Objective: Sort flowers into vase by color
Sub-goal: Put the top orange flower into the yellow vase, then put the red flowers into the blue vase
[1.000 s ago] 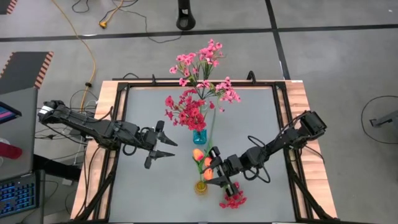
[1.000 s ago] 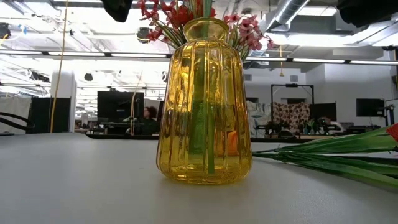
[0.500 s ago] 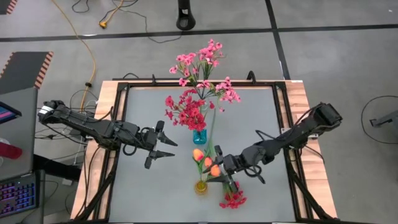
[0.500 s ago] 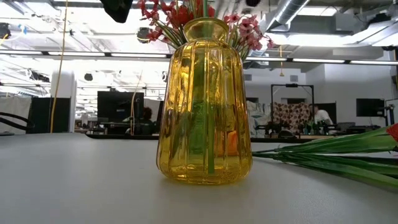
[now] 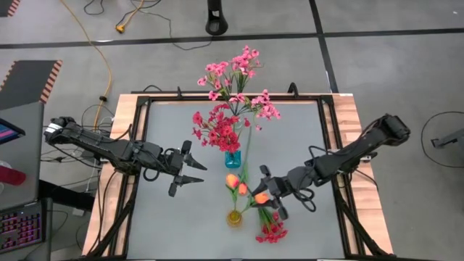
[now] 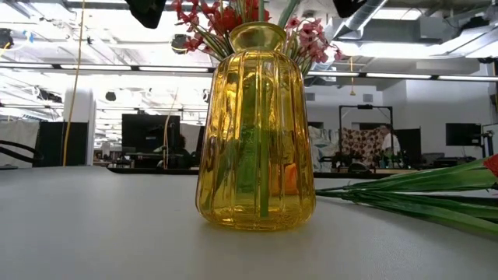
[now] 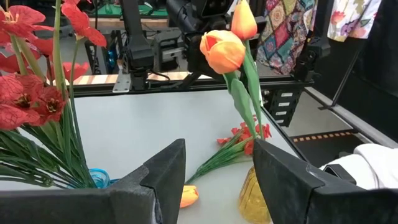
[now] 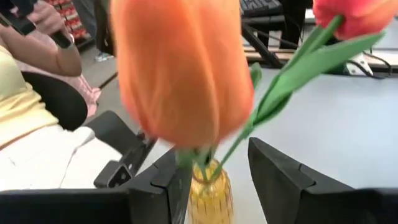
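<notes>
A yellow glass vase [image 5: 234, 216] stands near the table's near edge with two orange tulips in it. One bud [image 7: 222, 51] stands up from the vase. The other bud [image 8: 180, 68] leans toward the table's right, over the gap of my open right gripper [image 5: 258, 196]. Its stem [image 8: 200, 163] runs down between the fingers into the vase. A third orange bud [image 5: 230, 179] lies on the table behind the vase. A blue vase [image 5: 232, 158] holds red flowers [image 5: 220, 130]. My left gripper [image 5: 191, 172] hangs open to their left. My right gripper has the leaning tulip's stem [image 8: 200, 163] between its open fingers, which come level from the table's right. The bud hides the place, so I cannot tell whether a finger touches the stem.
A red spray [image 5: 272, 230] lies on the table right of the yellow vase, its green stems [image 6: 420, 194] flat on the surface. Pink sprays [image 5: 239, 76] reach past the table's far edge. A dark frame [image 5: 141, 145] borders the table. A person sits beyond the table [image 8: 25, 93].
My right gripper has tipped up from pointing down over the yellow vase to nearly level, and has drawn back toward the table's right edge and a little down. The orange bud beside it has leaned the same way, toward the right, its stem staying in the vase.
</notes>
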